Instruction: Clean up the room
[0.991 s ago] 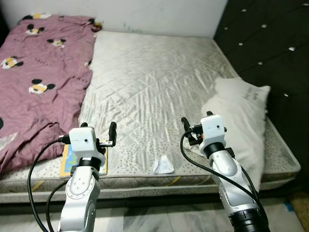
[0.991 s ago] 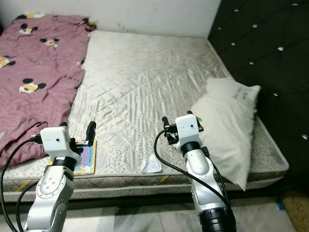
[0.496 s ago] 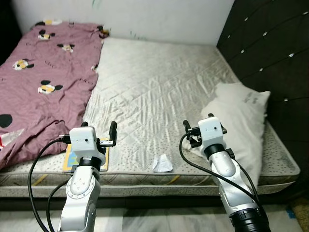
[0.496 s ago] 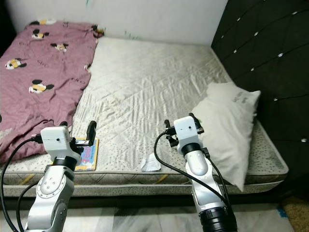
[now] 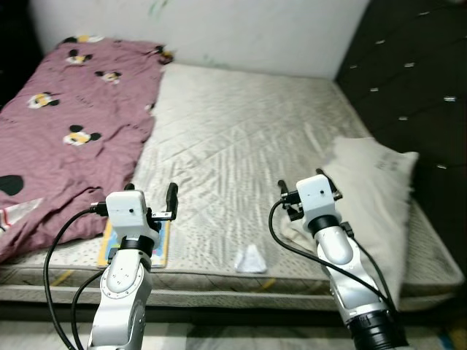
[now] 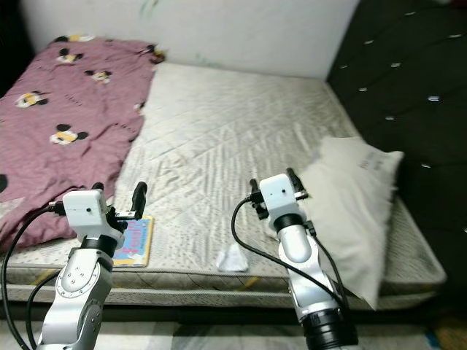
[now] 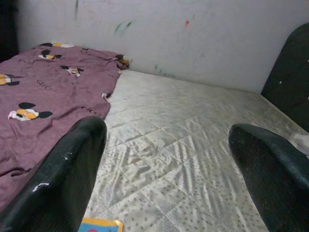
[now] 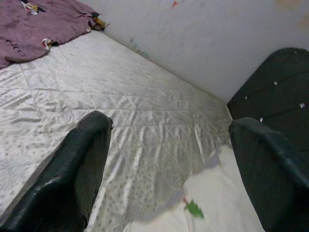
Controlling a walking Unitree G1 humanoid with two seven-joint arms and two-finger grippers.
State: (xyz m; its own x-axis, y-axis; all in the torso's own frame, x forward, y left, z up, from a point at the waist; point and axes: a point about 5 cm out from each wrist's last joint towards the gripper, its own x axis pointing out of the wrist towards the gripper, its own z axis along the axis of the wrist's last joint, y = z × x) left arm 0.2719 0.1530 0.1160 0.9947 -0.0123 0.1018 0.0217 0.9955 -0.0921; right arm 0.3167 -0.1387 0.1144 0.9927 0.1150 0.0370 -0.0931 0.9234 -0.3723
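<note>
The camera has tilted up a little since a second ago; nothing on the bed has shifted.
A grey quilted mattress [image 5: 241, 146] carries a maroon cartoon-print sheet [image 5: 66, 138] at 10 o'clock, a white pillow [image 5: 379, 197] at 3, a colourful flat book [image 5: 135, 244] at 7, and crumpled white paper [image 5: 250, 259] at 6. The left gripper [image 7: 164, 159] and right gripper [image 8: 169, 159] hover with fingers spread, holding nothing.

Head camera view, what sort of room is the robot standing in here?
Most likely a bedroom. A bare quilted mattress lies ahead, with a maroon cartoon-print blanket spread over its left side, a white pillow on its right, and a dark tufted headboard beside that.
</note>
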